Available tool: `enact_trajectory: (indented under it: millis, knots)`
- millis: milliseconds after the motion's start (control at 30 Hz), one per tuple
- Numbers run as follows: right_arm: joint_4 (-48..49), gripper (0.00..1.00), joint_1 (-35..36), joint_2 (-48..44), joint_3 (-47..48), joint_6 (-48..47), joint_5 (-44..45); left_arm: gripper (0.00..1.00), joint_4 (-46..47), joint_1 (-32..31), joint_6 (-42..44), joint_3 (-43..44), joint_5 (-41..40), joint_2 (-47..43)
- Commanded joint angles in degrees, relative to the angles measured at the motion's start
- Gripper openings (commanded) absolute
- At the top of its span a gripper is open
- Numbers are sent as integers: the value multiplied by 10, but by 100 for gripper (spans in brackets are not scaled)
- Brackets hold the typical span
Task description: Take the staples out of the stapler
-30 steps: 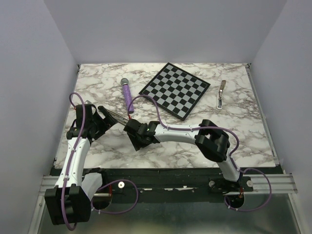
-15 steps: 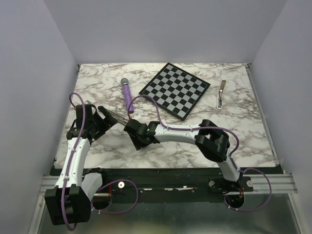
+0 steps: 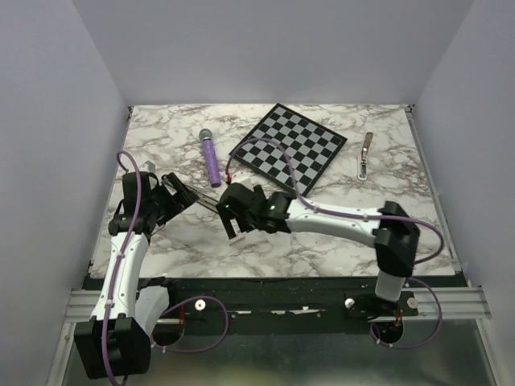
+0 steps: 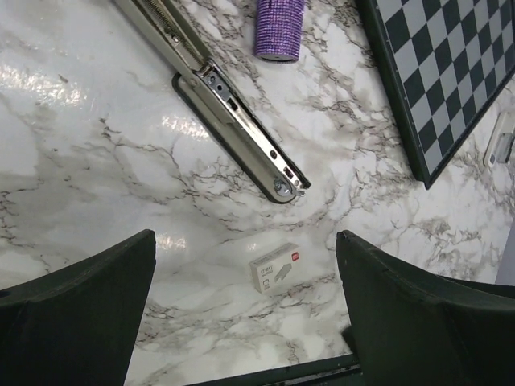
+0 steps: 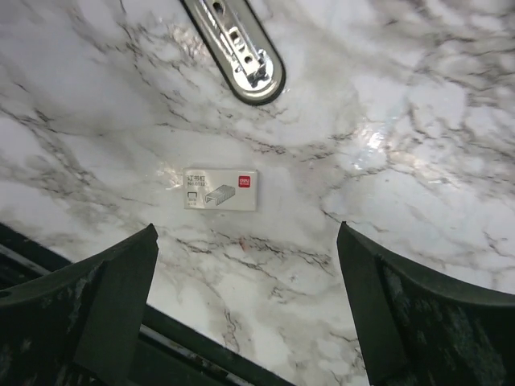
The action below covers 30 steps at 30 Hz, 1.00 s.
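A: The right arm (image 3: 338, 219) has stretched out farther right, and the right pincer (image 5: 247, 237) has spread wide; nothing sits between its fingers (image 5: 88, 305).
B: That reads as a release. Where is the stapler (image 4: 241, 137)?
A: Flat on the tabletop (image 4: 96, 161), just beyond the right pincer and likewise ahead of the left pincer (image 4: 245, 241), which also gapes empty. A small staple box (image 5: 220, 190) lies just under the right pincer.
B: Are the staples out?
A: Hard to tell: both wrist views cut the stapler off, and no loose strip shows anywhere.
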Motion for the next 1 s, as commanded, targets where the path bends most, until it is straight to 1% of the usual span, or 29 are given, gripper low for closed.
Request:
enact_trajectory:
  millis: [0, 100, 133, 167, 200, 233, 267, 333, 367, 467, 600, 733, 967]
  knots:
    - [8, 100, -60, -148, -62, -23, -12, 99, 23, -11, 58, 40, 65, -9]
    - [36, 100, -120, -228, -116, -47, -44, 99, 35, -36, 76, 66, 74, -26]
    - [47, 100, -131, -283, -154, -54, -49, 99, 48, -43, 73, 68, 70, -34]
    - [65, 100, -155, -314, -171, -60, -53, 99, 56, -49, 70, 71, 67, -44]
    - [72, 100, -167, -340, -186, -68, -62, 99, 67, -70, 65, 69, 66, -64]
    - [74, 100, -177, -383, -204, -72, -61, 99, 95, -75, 59, 66, 75, -75]
    - [72, 100, -195, -401, -212, -76, -59, 99, 116, -77, 46, 61, 90, -86]
    - [60, 100, -208, -431, -217, -85, -54, 99, 175, -80, 30, 39, 133, -115]
    - [46, 100, -214, -456, -221, -84, -51, 99, 184, -81, 21, 36, 136, -122]
    - [44, 100, -217, -512, -240, -79, -49, 99, 205, -83, 19, 29, 144, -147]
    - [55, 100, -222, -562, -262, -52, -67, 99, 214, -84, 39, 27, 172, -168]
    - [78, 100, -224, -598, -279, -43, -74, 99, 220, -87, 34, 23, 178, -172]
    - [81, 100, -224, -619, -294, -23, -76, 99, 218, -91, 35, 21, 173, -169]
